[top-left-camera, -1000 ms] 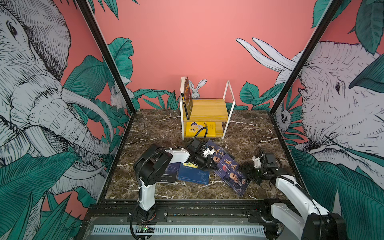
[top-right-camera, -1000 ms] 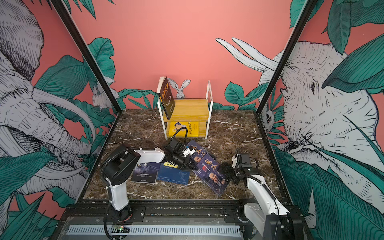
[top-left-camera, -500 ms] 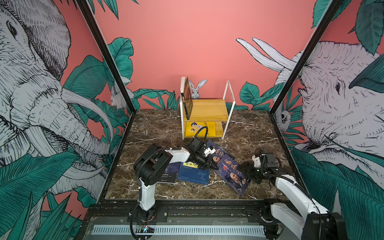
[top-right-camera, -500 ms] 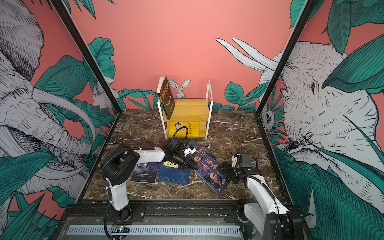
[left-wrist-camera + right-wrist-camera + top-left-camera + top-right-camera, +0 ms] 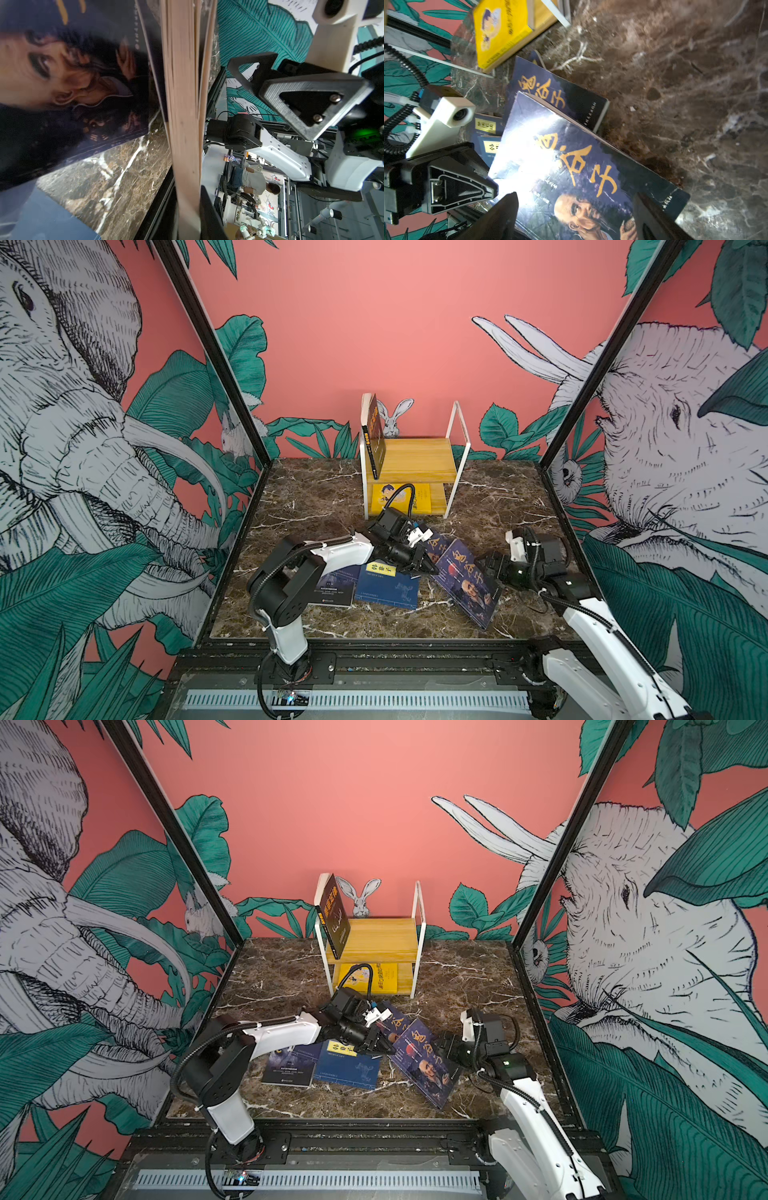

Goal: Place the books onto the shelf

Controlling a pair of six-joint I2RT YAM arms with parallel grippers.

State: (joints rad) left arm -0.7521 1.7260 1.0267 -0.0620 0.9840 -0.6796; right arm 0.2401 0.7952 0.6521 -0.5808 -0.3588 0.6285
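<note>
Grip depth decides this step. The left end effector [image 5: 424, 566] is clamped nearly closed on the left edge of the upper portrait book [image 5: 467, 585]. The left wrist view shows the page block [image 5: 182, 124] running between its fingers, so the bite seems to take the whole book, not just the cover. That edge is raised off the table [image 5: 311, 497], while the opposite edge seems to rest down near the right end effector [image 5: 487, 568]. Its jaws stand wide and hold nothing; in the right wrist view they straddle the book's lower part. A good lift, I judge, stops the book fanning open: raise slowly, let the right side steady the spine, and turn it upright before carrying.

The second portrait book [image 5: 436, 545] lies partly under the held one. A navy book [image 5: 388, 587] sits just beside the left end effector, and the black book [image 5: 336, 587] lies partly under the left arm. Dragging could disturb all three.

The shelf [image 5: 419, 456] stands at the back middle of the table, close behind the pile. Its upper board is bare except for a dark brown book [image 5: 374, 435] leaning at the left end. A yellow book [image 5: 409, 497] lies flat on the lower board. The white frame's uprights are the edges to clear.
</note>
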